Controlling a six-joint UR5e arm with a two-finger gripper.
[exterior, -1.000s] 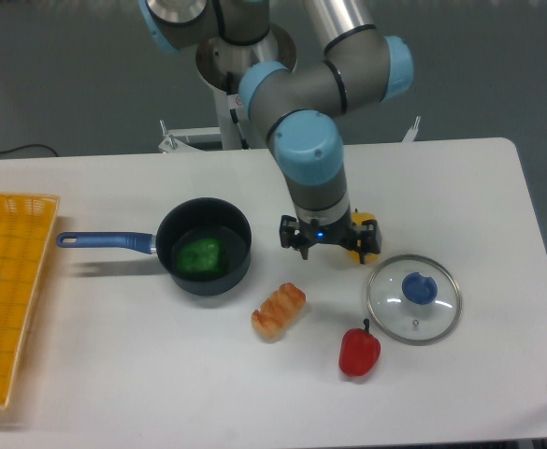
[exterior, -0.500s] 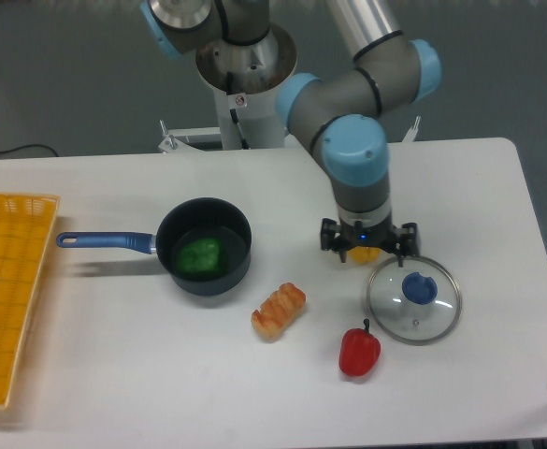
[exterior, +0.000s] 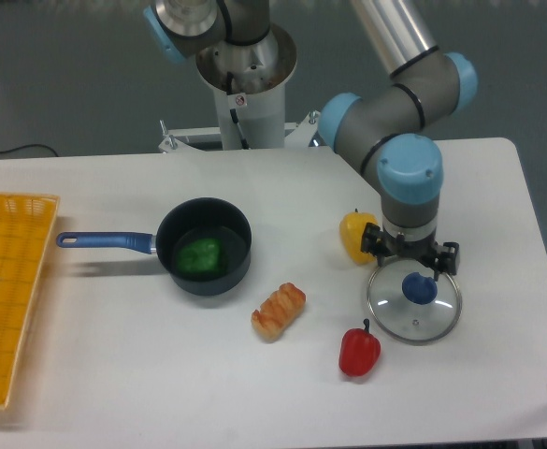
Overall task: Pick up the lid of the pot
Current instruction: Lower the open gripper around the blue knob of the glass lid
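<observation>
Glass pot lid (exterior: pixel 399 314) lying toward the surface's (exterior: pixel 142 365) right edge, gripper (exterior: pixel 410 251) hovering by its far rim, jaws standing parted, blue knob (exterior: pixel 420 289) showing nearside of them.

the white table (exterior: pixel 151 374) bears a yellow crate (exterior: pixel 32 290), blue-handled black pan (exterior: pixel 204 206), twisted brown bread (exterior: pixel 279 311), red pepper (exterior: pixel 359 354), rounded yellow object (exterior: pixel 354 234) and clear round blue-knobbed lid (exterior: pixel 409 313).

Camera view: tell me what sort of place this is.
Probably a robotics lab or test bench set up like a small kitchen: a robot arm reaches over a white table holding a blue-handled pan and a clear pot lid.
</observation>
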